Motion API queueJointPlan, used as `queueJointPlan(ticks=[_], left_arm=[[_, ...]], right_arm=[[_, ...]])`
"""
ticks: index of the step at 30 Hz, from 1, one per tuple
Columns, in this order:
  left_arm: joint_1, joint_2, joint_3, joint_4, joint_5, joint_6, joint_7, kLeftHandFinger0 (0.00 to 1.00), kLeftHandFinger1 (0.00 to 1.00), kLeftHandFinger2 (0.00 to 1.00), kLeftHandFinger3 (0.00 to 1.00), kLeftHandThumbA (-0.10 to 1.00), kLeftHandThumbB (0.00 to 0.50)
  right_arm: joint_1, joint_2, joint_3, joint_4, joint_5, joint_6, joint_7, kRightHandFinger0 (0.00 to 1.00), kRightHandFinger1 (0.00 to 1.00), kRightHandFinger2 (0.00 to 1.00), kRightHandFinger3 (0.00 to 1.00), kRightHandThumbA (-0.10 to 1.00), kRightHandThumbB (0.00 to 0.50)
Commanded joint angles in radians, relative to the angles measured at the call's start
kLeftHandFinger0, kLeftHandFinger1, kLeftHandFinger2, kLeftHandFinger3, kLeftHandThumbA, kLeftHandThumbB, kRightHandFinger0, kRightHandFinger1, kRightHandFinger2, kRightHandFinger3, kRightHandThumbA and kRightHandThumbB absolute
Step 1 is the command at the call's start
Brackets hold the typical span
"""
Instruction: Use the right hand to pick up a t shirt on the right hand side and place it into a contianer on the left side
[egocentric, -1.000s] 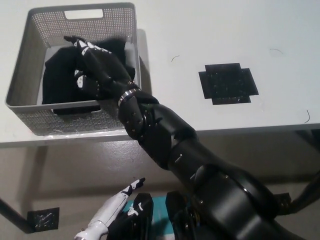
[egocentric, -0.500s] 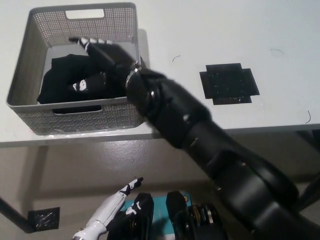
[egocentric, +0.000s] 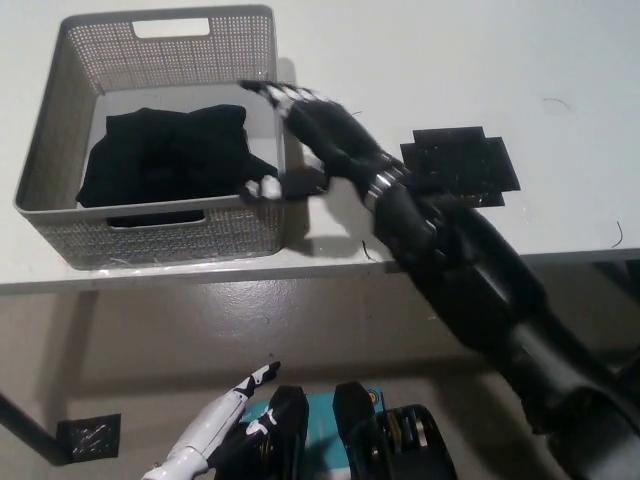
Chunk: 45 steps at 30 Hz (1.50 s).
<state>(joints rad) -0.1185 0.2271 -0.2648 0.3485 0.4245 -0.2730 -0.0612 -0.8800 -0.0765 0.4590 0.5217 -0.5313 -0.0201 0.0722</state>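
— Since a second ago, what is changing on the head view?

— Out of the container (egocentric: 60, 215) my right hand (egocentric: 318, 125) is coming. A second ago it was down inside the basket on top of the black t shirt (egocentric: 170, 155); half a second ago it was lifting near the right wall; now it is hanging over the table (egocentric: 560, 50) just beside the container's right rim, between the basket and the black mat (egocentric: 460, 165).

— Is it holding anything?

— No. Its fingers (egocentric: 290, 97) are spreading apart and nothing is hanging from them, so I am reading the hand as empty and open.

— And the shirt?

— It is lying bunched on the floor of the container, clear of the hand and fully inside the walls. None of it is draping over the rim, as far as I am seeing.

— What about the other hand?

— My left hand (egocentric: 215, 435) is resting low at the bottom left, below the table edge, taking no part. Its fingers are set open.

— So how far along are we?

— I am judging the placing as done: the shirt is sitting in the container on the left. All that is remaining, I think, is drawing the right arm back to rest.
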Motion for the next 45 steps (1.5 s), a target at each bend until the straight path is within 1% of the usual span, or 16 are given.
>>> queueJointPlan(ticks=[1,2,3,4,5,7,9,13,15,19,22,27,35,38,41,45], left_arm=[[0.009,0.056,0.069,-0.023,-0.025,-0.028,0.048,1.0,1.0,1.0,1.0,1.0,0.296],[0.015,0.054,0.07,-0.023,-0.017,-0.024,0.058,1.0,1.0,1.0,1.0,1.0,0.296],[0.023,0.05,0.074,-0.021,-0.013,-0.024,0.07,1.0,1.0,1.0,1.0,1.0,0.283],[0.025,0.049,0.077,-0.017,-0.014,-0.029,0.076,1.0,1.0,1.0,1.0,1.0,0.282],[0.026,0.045,0.081,-0.01,-0.014,-0.03,0.085,1.0,1.0,1.0,1.0,1.0,0.266],[0.031,0.045,0.085,-0.008,-0.016,-0.032,0.089,1.0,1.0,1.0,1.0,1.0,0.266],[0.032,0.04,0.096,-0.004,-0.035,-0.035,0.085,1.0,1.0,1.0,1.0,1.0,0.289],[0.029,0.034,0.105,0.013,-0.041,-0.036,0.083,1.0,1.0,1.0,1.0,1.0,0.325],[0.032,0.029,0.111,0.02,-0.04,-0.045,0.082,1.0,1.0,1.0,1.0,1.0,0.344],[0.025,0.017,0.119,0.038,-0.028,-0.071,0.096,1.0,1.0,1.0,1.0,1.0,0.345],[0.025,0.013,0.126,0.048,-0.028,-0.089,0.098,1.0,1.0,1.0,1.0,1.0,0.324],[0.023,0.017,0.132,0.051,-0.025,-0.09,0.096,0.98,1.0,1.0,1.0,1.0,0.328],[0.034,0.013,0.135,0.049,-0.03,-0.095,0.099,1.0,1.0,1.0,1.0,1.0,0.36],[0.028,0.013,0.138,0.054,-0.027,-0.1,0.108,0.98,1.0,1.0,1.0,1.0,0.346],[0.027,0.011,0.142,0.064,-0.036,-0.113,0.11,0.98,1.0,1.0,1.0,1.0,0.334],[0.022,0.019,0.145,0.064,-0.041,-0.112,0.105,0.99,1.0,1.0,1.0,1.0,0.366]], right_arm=[[0.309,-0.243,-0.145,-0.795,-0.064,0.055,0.073,1.0,1.0,1.0,1.0,0.93,0.429],[0.405,-0.255,-0.176,-0.845,-0.053,0.02,0.027,1.0,1.0,1.0,1.0,0.91,0.352],[0.485,-0.267,-0.199,-0.874,-0.046,-0.023,-0.019,1.0,1.0,1.0,1.0,0.91,0.307],[0.498,-0.27,-0.201,-0.877,-0.043,-0.033,-0.027,1.0,1.0,1.0,1.0,0.9,0.297],[0.618,-0.287,-0.246,-0.894,-0.036,-0.117,-0.11,1.0,1.0,1.0,1.0,0.85,0.223],[0.644,-0.287,-0.253,-0.898,-0.033,-0.128,-0.12,1.0,1.0,1.0,1.0,0.85,0.222],[0.764,-0.298,-0.303,-0.892,-0.022,-0.178,-0.179,1.0,1.0,1.0,1.0,0.87,0.202],[0.867,-0.307,-0.347,-0.86,0.002,-0.239,-0.214,1.0,1.0,1.0,1.0,0.88,0.203],[0.944,-0.306,-0.366,-0.809,0.0,-0.289,-0.251,1.0,1.0,1.0,1.0,0.93,0.206],[1.018,-0.291,-0.391,-0.717,-0.018,-0.349,-0.292,1.0,1.0,1.0,1.0,0.99,0.215],[1.04,-0.283,-0.395,-0.667,-0.028,-0.37,-0.301,1.0,1.0,1.0,1.0,1.0,0.215],[1.061,-0.26,-0.384,-0.529,-0.064,-0.429,-0.356,1.0,1.0,1.0,1.0,1.0,0.21],[1.04,-0.24,-0.329,-0.295,-0.058,-0.45,-0.403,1.0,1.0,1.0,1.0,1.0,0.243],[1.012,-0.238,-0.312,-0.224,-0.014,-0.45,-0.397,1.0,1.0,1.0,1.0,1.0,0.262],[1.0,-0.239,-0.297,-0.193,0.005,-0.45,-0.403,1.0,1.0,1.0,1.0,1.0,0.259],[0.975,-0.242,-0.258,-0.14,0.05,-0.45,-0.414,1.0,1.0,1.0,1.0,1.0,0.243]])
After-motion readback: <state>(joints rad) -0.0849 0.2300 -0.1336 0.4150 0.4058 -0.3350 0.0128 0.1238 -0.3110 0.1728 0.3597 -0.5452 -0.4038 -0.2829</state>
